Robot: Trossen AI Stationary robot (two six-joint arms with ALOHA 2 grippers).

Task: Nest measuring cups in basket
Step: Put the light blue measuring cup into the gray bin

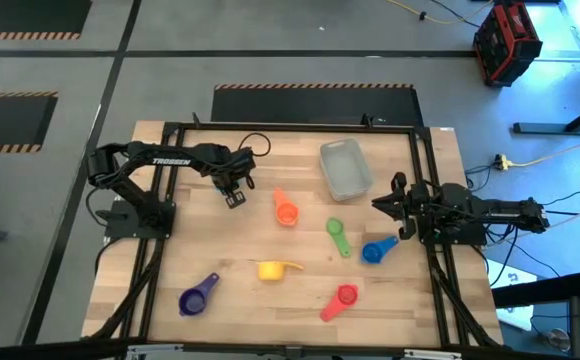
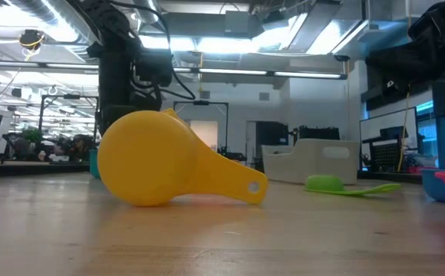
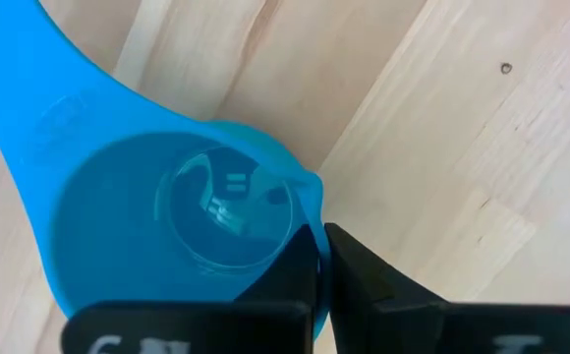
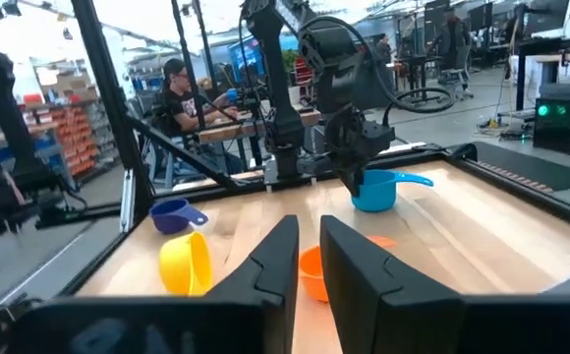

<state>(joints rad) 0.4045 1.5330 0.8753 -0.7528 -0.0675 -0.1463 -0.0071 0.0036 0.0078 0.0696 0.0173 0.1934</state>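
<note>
My left gripper (image 1: 235, 190) is over the table's far-left part, shut on the light blue cup (image 3: 167, 236), which the gripper hides in the high view. My right gripper (image 1: 380, 205) waits near the right edge, just on the near side of the basket (image 1: 345, 168), slightly open and holding nothing. The orange cup (image 1: 286, 211), green cup (image 1: 338, 236), dark blue cup (image 1: 375, 250), yellow cup (image 1: 270, 269), purple cup (image 1: 196, 297) and red cup (image 1: 342, 297) lie scattered on the wood. The basket stands upright on its bottom near the far edge. My left gripper pinches the light blue cup's bowl wall (image 3: 310, 192) on the side opposite the handle (image 3: 10, 59). One finger (image 3: 285, 280) is inside the bowl and one (image 3: 393, 295) outside, coming from above and pointing down. The cup stays upright; lifted or resting, I cannot tell.
Black frame rails (image 1: 160, 230) run along the table's left, right and far sides. The orange cup lies between the left gripper and the basket, and bare wood along the near edge. People sit at desks (image 4: 182, 93) in the room beyond the table.
</note>
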